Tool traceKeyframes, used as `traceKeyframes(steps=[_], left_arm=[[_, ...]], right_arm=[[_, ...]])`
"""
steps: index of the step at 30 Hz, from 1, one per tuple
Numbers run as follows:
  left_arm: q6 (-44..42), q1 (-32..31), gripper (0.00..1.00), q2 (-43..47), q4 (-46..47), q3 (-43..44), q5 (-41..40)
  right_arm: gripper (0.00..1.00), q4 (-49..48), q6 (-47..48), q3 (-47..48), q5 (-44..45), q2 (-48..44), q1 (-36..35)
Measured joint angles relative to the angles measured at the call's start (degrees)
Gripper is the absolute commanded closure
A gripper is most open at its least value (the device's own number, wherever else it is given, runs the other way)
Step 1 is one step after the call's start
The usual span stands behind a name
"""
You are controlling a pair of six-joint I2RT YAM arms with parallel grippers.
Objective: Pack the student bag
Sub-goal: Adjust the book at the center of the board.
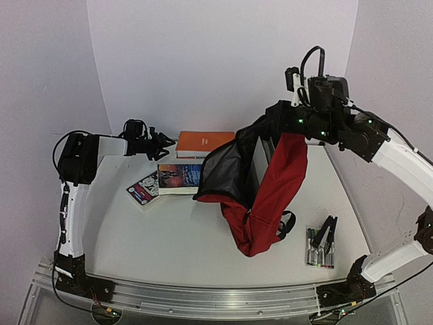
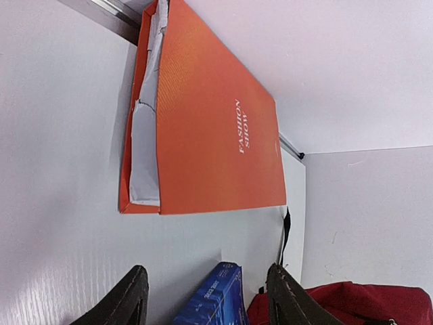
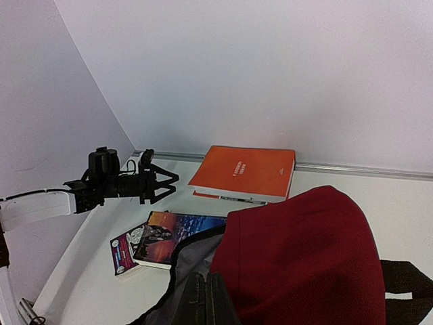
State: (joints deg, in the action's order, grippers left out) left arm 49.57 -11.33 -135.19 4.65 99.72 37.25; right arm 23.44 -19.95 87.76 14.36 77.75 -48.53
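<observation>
Now one student bag [image 1: 270, 196] hangs from right gripper [image 1: 289, 133]; three books [image 1: 180, 178].

Left arm [image 1: 71, 203]: base at the near left, lower link standing nearly upright, elbow bent at the far left, forearm running level toward the right. Left gripper [image 1: 161, 144]: held low and pointing right, jaws spread wide, the two dark fingertips [image 2: 132, 301] well apart with nothing between them. Right arm [image 1: 399, 159]: base at the near right, lower link leaning out to the right, elbow at the right edge, forearm reaching up and left, wrist raised high. Right gripper [image 3: 206, 301]: held well above the table, fingers pressed together on the top edge of the bag [image 1: 270, 196], which hangs from it.
</observation>
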Motion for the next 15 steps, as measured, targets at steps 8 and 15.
traceKeyframes(steps=[8, 15], left_arm=[[1.33, -0.14, 0.45, -7.32, -0.15, 8.18, 0.91], [1.72, -0.14, 0.51, -11.31, -1.28, 11.92, 1.98]], right_arm=[[1.0, -0.17, 0.19, 1.09, 0.14, 1.43, -0.02], [1.0, -0.19, 0.23, 1.64, 0.23, 2.22, -0.02]])
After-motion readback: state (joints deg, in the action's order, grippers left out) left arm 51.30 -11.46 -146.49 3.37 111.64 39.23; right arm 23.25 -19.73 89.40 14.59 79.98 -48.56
